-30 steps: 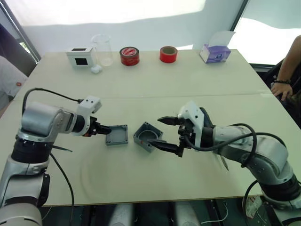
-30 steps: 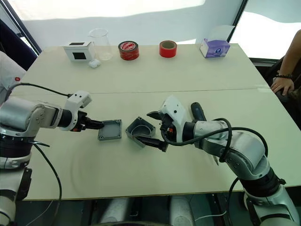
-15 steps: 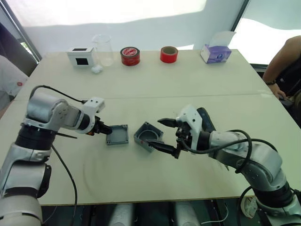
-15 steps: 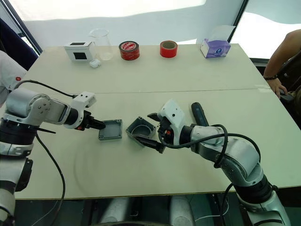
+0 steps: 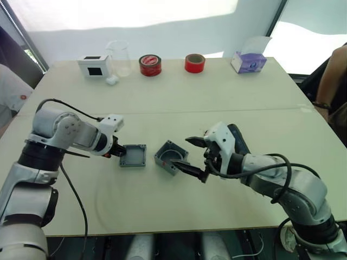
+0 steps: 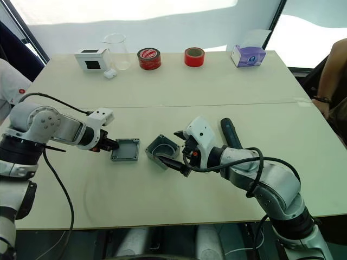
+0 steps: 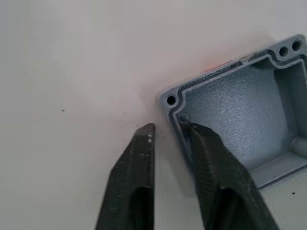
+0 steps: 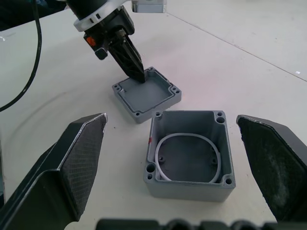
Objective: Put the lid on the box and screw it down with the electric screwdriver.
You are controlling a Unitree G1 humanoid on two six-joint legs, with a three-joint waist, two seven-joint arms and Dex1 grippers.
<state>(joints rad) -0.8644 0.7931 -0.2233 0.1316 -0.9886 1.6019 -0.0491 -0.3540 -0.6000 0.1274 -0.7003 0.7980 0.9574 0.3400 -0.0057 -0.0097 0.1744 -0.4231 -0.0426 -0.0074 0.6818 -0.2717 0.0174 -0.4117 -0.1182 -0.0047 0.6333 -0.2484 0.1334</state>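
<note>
The box (image 5: 170,157) sits open side up on the table (image 5: 217,97), a white wire loop lying inside it. Just beside the box, on its left, lies the lid (image 5: 134,155), ribbed inner face up and apart from the box. The left gripper (image 7: 171,135) is at the lid's corner farthest from the box, its jaws nearly closed around the lid's rim, one finger inside and one outside. The right gripper (image 5: 196,157) hovers at the box's right side, jaws spread wide and holding nothing. The electric screwdriver (image 6: 229,133) lies beyond that arm, right of the box.
</note>
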